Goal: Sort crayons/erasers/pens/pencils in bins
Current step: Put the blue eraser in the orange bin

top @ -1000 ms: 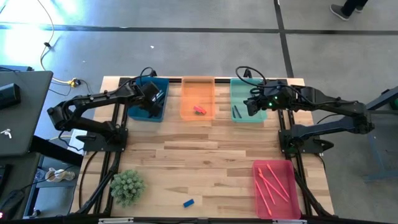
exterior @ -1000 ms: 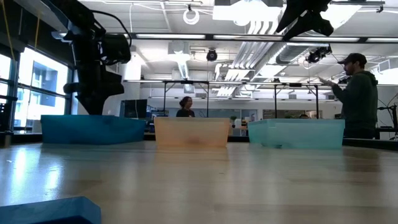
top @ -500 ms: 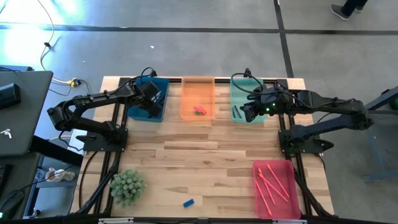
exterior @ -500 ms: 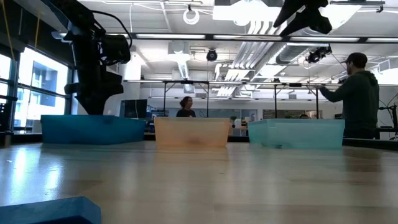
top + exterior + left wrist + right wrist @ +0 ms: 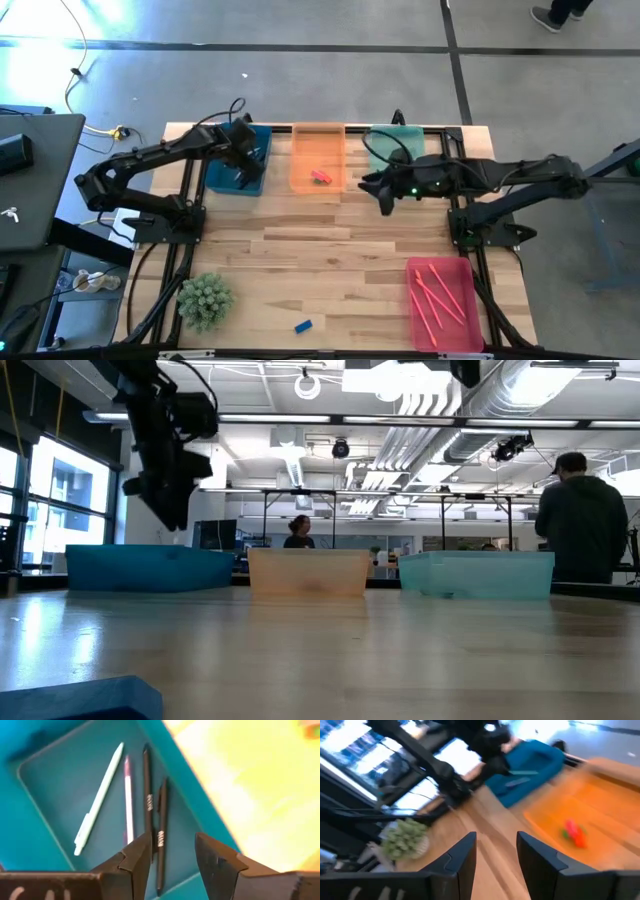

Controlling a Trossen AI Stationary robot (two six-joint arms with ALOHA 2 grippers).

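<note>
While my left gripper (image 5: 172, 855) hangs open and empty over the blue bin (image 5: 60, 795), I should lift clear before my right gripper (image 5: 495, 852), open and empty, seeks the blue eraser (image 5: 303, 326).

My left gripper (image 5: 172, 851) has lifted above the blue bin (image 5: 240, 160), jaws spread apart now; four pens lie in the bin beneath it, nothing between the fingers. My right gripper (image 5: 383, 197) has swung left and nearer, off the teal bin (image 5: 397, 140), and hangs over bare table just near-right of the orange bin (image 5: 318, 140), fingers apart. The person (image 5: 580, 518) in the room behind has turned away
</note>
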